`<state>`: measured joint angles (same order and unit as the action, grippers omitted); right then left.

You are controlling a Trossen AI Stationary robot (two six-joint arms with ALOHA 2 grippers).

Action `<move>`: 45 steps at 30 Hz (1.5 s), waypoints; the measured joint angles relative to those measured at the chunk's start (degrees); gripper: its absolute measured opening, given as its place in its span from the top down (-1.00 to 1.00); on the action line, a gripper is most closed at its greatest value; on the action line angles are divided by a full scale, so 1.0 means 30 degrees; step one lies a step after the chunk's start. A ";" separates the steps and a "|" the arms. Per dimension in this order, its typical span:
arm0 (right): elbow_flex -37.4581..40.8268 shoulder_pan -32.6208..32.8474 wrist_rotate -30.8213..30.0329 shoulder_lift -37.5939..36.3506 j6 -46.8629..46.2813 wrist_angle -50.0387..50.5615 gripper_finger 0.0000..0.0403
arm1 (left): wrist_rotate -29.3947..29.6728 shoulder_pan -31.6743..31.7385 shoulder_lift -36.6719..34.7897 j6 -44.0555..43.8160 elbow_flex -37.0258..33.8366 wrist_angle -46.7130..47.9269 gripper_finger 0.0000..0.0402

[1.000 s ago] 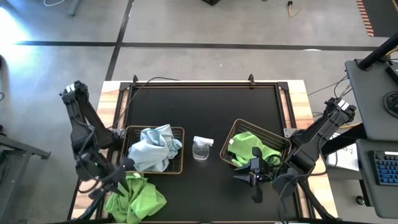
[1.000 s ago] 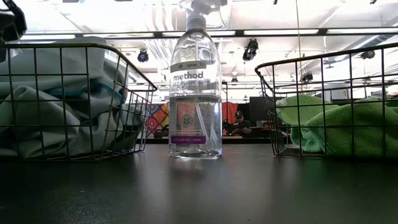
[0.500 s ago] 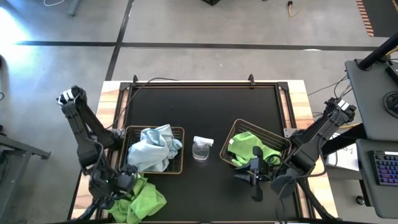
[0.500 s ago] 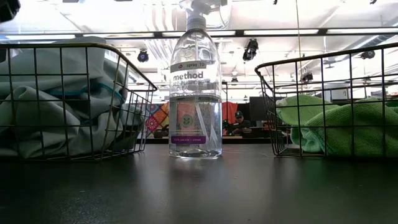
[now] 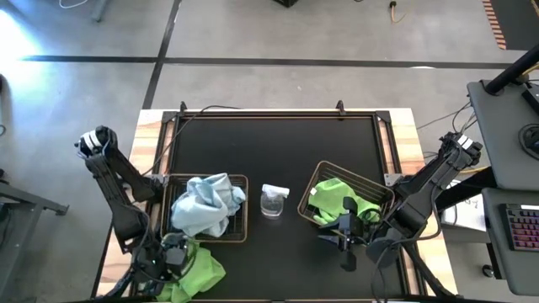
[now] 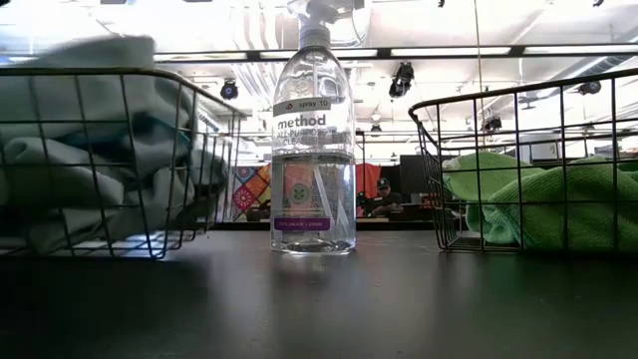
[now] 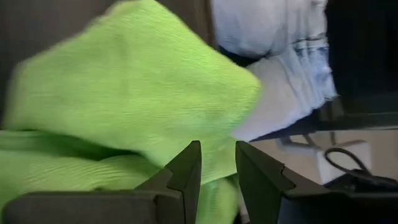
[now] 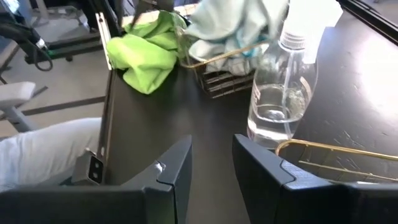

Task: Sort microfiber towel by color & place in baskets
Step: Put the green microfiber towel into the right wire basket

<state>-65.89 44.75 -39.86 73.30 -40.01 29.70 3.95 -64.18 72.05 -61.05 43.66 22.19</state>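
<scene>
A lime green microfiber towel [image 5: 198, 271] lies crumpled on the table's near left corner. My left gripper [image 5: 174, 252] is low over its far edge, pointing steeply down, fingers a little apart [image 7: 217, 149] with green cloth [image 7: 124, 93] showing past them. Just beyond, the left basket [image 5: 247, 207] holds pale blue towels [image 5: 206, 202]. The right basket [image 5: 383, 195] holds green towels [image 5: 337, 199]. My right gripper [image 5: 344, 240] hangs open in front of that basket's near side, with nothing between its fingers [image 8: 211, 146]. My left gripper comes down on the green towel from above, slanting toward the near edge. I cannot tell whether its fingers touch the cloth.
A clear spray bottle [image 5: 274, 202] stands upright between the two baskets, in the middle of the low view [image 6: 313, 150]. The far quarter of the black tabletop [image 5: 269, 143] is bare. Wooden strips edge the table on the left and right.
My left gripper has sunk and gone toward the table's near edge, rolling as it went, from beside the left basket down to the green towel. The left basket with its blue towels has shifted a little toward the table's left. My right gripper has kept its place.
</scene>
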 joint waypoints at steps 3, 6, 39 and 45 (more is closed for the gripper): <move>0.0003 0.0000 0.0000 0.0000 -0.0007 0.0333 0.46 | -0.0228 0.0020 0.0559 -0.0067 -0.0055 -0.0924 0.58; 0.0007 0.0000 0.0001 0.0000 -0.0006 0.0556 0.46 | -0.0559 0.0029 0.0912 -0.0087 -0.0026 -0.1215 0.58; 0.0007 0.0000 0.0000 0.0000 -0.0146 0.0533 0.46 | -0.0115 0.0029 0.4376 0.0703 0.5006 0.5532 0.58; 0.0004 0.0000 0.0000 0.0000 -0.0127 0.0547 0.46 | -0.0053 0.0073 0.4427 0.1321 0.4900 0.5507 0.58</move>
<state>-65.88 44.75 -39.86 73.30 -40.39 31.34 3.79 -63.96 85.33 -57.09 58.36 38.71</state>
